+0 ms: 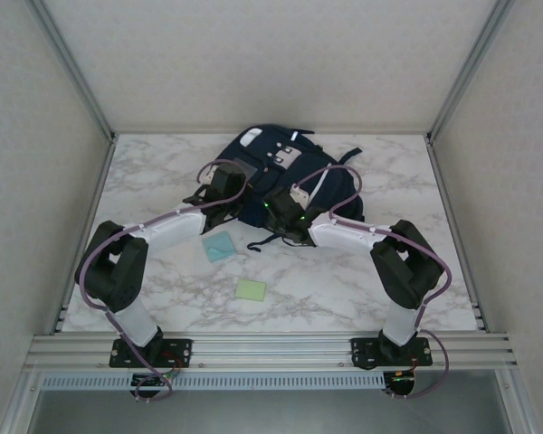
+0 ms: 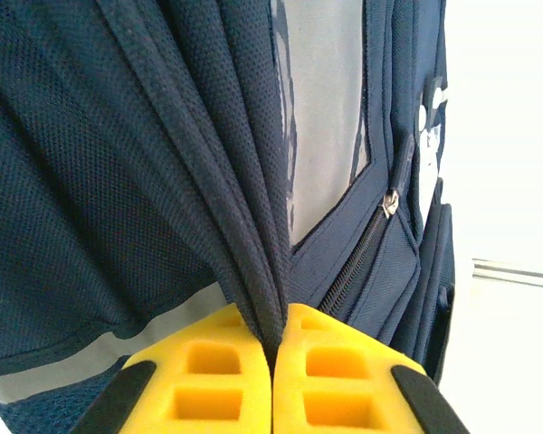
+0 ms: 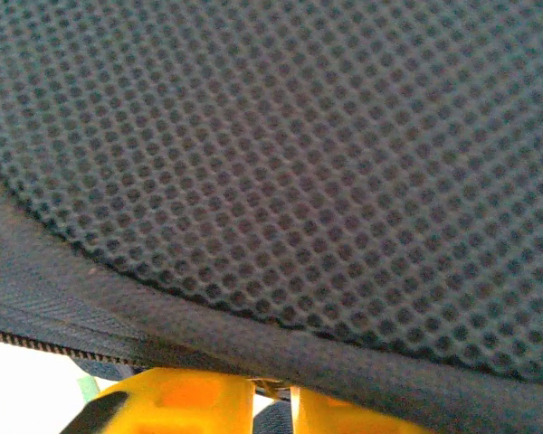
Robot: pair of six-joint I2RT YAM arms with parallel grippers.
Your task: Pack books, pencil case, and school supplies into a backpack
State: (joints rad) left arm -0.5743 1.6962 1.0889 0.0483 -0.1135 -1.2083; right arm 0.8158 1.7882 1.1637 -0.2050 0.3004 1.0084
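Left gripper pinches a fold of the backpack, lying far centre, likely to hold its mouth open; right gripper noses its mesh edge, whether clamped I cannot tell.

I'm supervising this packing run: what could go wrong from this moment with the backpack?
The left hand pinches only a thin fold of the backpack; pulling might slip it free. The blue pad lies right beside the left arm, so a swing could knock it away.
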